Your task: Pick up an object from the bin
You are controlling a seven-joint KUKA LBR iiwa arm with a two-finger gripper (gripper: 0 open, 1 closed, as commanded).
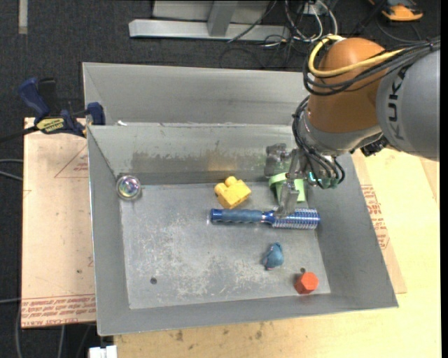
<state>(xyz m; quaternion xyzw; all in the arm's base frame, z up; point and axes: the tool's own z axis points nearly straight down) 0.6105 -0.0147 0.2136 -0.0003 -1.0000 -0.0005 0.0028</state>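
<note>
Gripper (287, 203) over blue brush (262, 218); green thing (276, 182) half-hidden.

**Robotics lab test cell**

Industrial KUKA arm (409, 98) with orange wrist cover (346, 84) over a grey metal bin (182, 266) of odd small items (232, 191); loose cables (308, 21) and a metal stand base (203, 26) on dark floor (56, 42).

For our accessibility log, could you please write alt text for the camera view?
The end effector hangs over the bristle end of a blue brush in a grey bin; a yellow block, blue lump, orange piece and shiny ball lie around it.
</note>
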